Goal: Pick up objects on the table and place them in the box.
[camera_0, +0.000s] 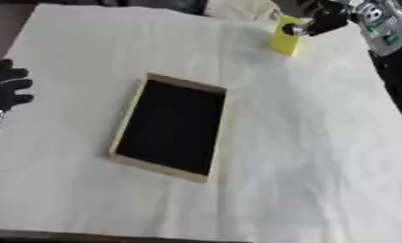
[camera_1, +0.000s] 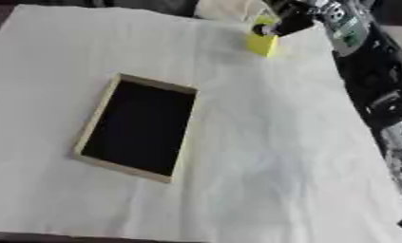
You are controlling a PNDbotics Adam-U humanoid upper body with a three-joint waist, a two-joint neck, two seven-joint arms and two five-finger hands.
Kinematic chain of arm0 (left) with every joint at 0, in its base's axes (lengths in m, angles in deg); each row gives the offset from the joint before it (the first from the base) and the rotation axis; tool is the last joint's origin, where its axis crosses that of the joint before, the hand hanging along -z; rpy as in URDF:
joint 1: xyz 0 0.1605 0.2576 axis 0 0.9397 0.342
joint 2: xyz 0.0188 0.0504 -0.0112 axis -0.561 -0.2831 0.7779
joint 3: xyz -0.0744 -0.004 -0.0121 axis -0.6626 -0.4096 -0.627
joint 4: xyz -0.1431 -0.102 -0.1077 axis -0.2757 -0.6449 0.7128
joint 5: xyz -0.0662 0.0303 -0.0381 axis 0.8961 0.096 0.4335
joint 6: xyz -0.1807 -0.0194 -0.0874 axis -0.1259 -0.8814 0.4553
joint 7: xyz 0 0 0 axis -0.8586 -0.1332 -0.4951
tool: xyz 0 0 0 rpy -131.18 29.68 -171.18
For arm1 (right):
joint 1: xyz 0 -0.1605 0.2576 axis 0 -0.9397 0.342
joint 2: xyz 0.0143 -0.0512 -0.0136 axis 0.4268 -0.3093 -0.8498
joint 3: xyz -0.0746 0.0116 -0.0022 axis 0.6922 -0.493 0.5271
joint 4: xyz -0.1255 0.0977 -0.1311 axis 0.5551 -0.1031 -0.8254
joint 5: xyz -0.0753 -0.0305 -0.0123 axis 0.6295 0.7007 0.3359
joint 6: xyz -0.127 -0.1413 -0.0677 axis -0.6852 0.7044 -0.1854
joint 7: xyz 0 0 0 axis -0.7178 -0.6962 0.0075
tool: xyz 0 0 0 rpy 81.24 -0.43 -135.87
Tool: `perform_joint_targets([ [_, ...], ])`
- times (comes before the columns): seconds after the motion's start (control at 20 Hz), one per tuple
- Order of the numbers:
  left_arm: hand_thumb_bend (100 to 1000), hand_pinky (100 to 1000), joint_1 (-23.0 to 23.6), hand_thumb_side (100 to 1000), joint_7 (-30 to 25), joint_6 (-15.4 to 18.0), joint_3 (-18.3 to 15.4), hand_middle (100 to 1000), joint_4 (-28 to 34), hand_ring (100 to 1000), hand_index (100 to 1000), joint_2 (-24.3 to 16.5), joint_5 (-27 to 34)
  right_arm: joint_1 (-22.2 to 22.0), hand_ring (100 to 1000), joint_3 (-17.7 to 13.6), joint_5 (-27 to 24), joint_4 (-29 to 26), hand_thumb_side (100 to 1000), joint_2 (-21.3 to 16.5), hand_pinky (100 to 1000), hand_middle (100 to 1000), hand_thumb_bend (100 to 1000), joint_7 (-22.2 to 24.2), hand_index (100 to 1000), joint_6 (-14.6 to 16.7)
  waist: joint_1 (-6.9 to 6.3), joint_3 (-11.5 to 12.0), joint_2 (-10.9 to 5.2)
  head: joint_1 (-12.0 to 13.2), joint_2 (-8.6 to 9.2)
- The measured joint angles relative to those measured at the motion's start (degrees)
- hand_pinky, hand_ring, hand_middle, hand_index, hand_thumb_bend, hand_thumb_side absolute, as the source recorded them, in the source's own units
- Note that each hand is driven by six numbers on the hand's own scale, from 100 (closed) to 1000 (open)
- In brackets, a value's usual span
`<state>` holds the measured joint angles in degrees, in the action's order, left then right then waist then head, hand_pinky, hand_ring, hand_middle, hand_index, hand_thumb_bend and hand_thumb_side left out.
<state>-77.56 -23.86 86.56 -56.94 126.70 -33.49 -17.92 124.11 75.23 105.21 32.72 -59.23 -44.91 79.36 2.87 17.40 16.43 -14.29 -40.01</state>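
Yellow block [camera_0: 284, 39] sits at one o'clock on the white-clothed desk [camera_0: 303, 156], the open right hand [camera_0: 320, 21] at its top. Shallow wooden, black-lined box [camera_0: 170, 126] lies at centre. Left hand [camera_0: 4, 88] rests open at nine o'clock.

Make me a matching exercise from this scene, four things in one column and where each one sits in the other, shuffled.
Things:
1. box
2. yellow object
3. left hand
4. right hand

Places:
A. left edge, fingers spread, idle
B. far right of the table, at the yellow object
C. middle of the white cloth, nothing visible inside
D. far side of the table, at the right hand's fingers

Pairs: 1-C, 2-D, 3-A, 4-B
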Motion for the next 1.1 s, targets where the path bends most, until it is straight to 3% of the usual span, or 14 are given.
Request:
perform_joint_targets([
  [1.1, 379, 804, -0.1, 668, -0.2, 0.0, 0.0, 778, 0.3, 828, 905, 0.5, 0.0, -2.1, 859, -1.0, -0.5, 2.2, 472, -0.9, 839, 892, 420, -4.6, 1000, -1.0, -0.18, -0.2, 0.56, -0.5, 0.79],
])
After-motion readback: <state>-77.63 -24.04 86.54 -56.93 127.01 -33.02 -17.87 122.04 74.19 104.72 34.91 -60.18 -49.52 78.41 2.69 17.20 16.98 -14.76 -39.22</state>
